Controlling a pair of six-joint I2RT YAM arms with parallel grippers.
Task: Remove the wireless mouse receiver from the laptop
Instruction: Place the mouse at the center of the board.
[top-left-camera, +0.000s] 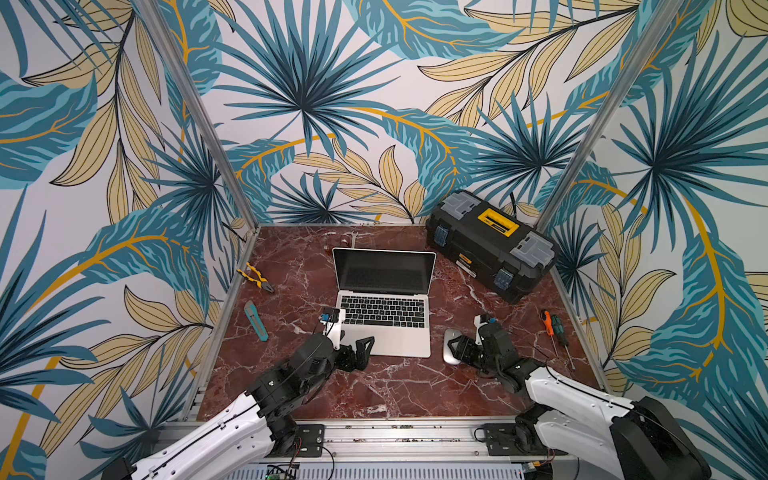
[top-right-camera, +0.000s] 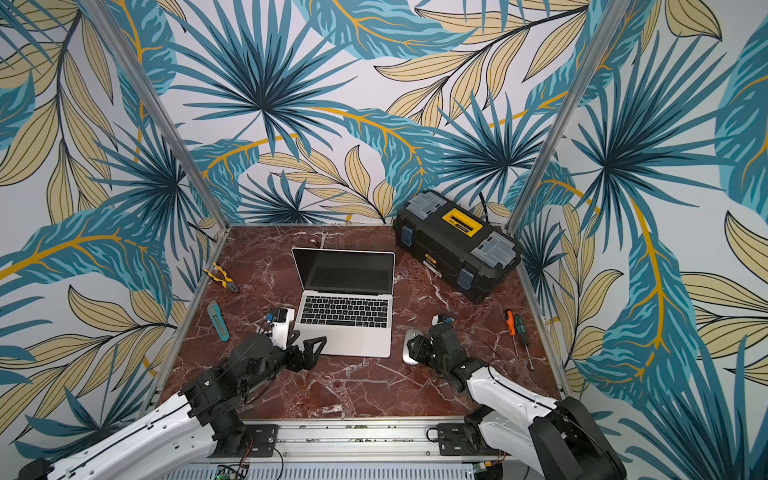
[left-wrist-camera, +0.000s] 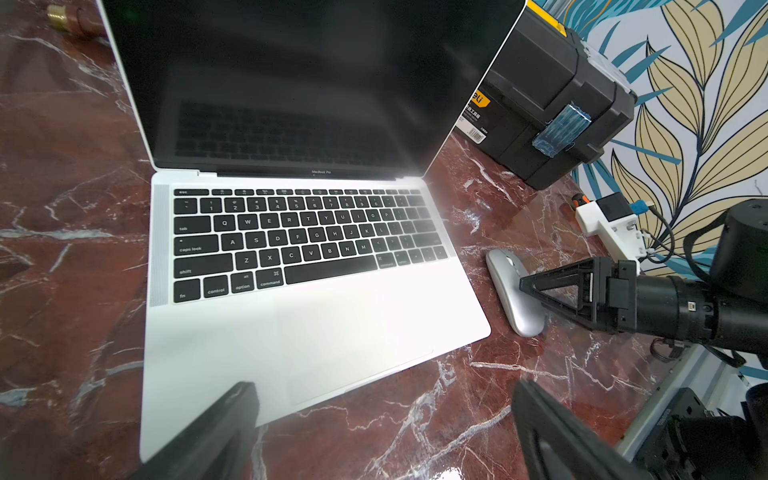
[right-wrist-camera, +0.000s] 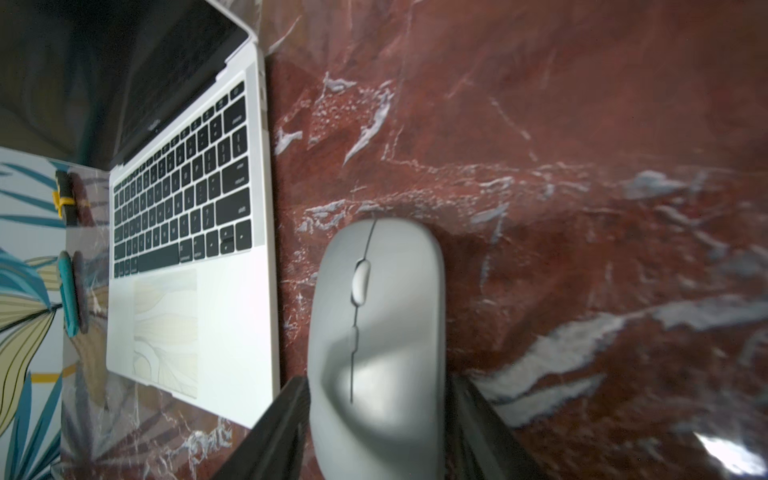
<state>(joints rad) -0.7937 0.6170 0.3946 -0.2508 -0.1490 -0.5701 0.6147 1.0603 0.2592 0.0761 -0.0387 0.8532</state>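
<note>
Two things: left jaws are spread wide by the laptop (top-left-camera: 386, 338) corner, likely for bracing; right jaws are set astride the mouse (right-wrist-camera: 376, 316), grip can't be told.

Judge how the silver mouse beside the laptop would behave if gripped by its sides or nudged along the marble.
The mouse looks smooth and rounded, so the right claw flanking it might slip off its curved sides. Lying low and flat on the marble table, it would likely slide, not roll or tip. The shell looks rigid, probably light.
</note>
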